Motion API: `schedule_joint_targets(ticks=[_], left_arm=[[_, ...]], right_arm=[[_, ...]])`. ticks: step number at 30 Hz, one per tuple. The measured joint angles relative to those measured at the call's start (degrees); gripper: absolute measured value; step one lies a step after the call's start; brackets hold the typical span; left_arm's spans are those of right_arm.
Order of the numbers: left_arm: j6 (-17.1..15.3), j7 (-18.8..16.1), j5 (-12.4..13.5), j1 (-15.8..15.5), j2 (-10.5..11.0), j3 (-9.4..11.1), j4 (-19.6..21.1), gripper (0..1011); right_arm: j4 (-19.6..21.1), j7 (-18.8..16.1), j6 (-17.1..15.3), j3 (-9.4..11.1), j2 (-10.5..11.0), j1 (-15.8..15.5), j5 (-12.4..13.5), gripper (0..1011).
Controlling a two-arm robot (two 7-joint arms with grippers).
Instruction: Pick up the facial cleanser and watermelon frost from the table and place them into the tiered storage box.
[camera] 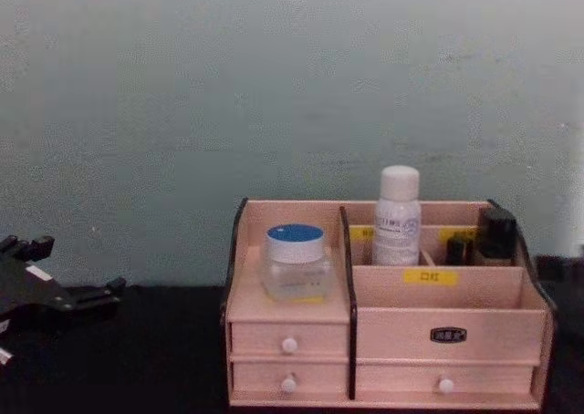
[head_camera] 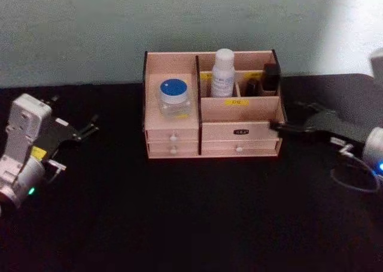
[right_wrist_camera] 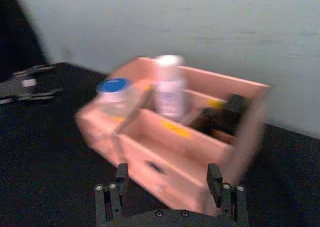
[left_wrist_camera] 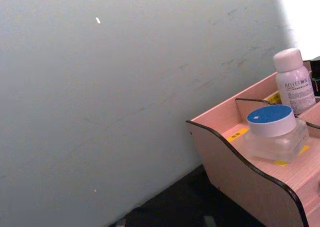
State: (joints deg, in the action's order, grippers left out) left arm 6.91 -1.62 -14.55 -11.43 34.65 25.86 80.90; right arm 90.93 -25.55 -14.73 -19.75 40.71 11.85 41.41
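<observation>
The tiered storage box (head_camera: 239,130) stands at the middle back of the black table, also seen as the box (camera: 392,327) from the front. A clear jar with a blue lid (head_camera: 175,97) sits on its left step, and a white bottle (head_camera: 222,73) stands upright in the back middle compartment. Which of them is the facial cleanser and which the watermelon frost I cannot tell. My left gripper (head_camera: 93,125) hovers open and empty well to the left of the box. My right gripper (head_camera: 288,116) is open and empty, close to the box's right end.
Small dark bottles (head_camera: 270,77) fill the back right compartment. A pale wall (camera: 274,86) rises right behind the box. The table (head_camera: 191,212) in front of the box is bare black surface.
</observation>
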Motion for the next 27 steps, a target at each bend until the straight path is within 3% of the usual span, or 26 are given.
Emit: schedule_joint_targets(ticks=[1,3,4,7,9,13,20,27], left_arm=[[0.00,0.00,0.00,0.00,0.00,0.00,0.00,1001],[0.00,0.00,0.00,0.00,0.00,0.00,0.00,1001],[0.00,0.00,0.00,0.00,0.00,0.00,0.00,1001],[0.00,0.00,0.00,0.00,0.00,0.00,0.00,1001],[0.00,0.00,0.00,0.00,0.00,0.00,0.00,1001],[0.00,0.00,0.00,0.00,0.00,0.00,0.00,1001],[0.00,0.00,0.00,0.00,0.00,0.00,0.00,1001],[0.00,0.00,0.00,0.00,0.00,0.00,0.00,1001]], right_arm=[[0.22,1.13,0.30,0.52,0.10,-0.65,0.03,1002],[1.25,6.79,2.03,3.48,0.06,-3.54,-0.48,1003],[1.25,6.79,2.03,3.48,0.06,-3.54,-0.48,1002],[1.62,13.33,3.38,5.56,-0.91,-5.56,-3.45,1003],[1.59,15.76,3.49,5.69,-1.36,-5.83,-5.01,1002],[0.06,22.87,3.97,4.18,-3.19,-5.65,-11.96,1003],[-5.28,27.33,5.00,1.87,-7.28,-3.95,-17.51,1003],[-8.19,28.01,5.57,1.55,-9.46,-2.81,-19.22,1003]])
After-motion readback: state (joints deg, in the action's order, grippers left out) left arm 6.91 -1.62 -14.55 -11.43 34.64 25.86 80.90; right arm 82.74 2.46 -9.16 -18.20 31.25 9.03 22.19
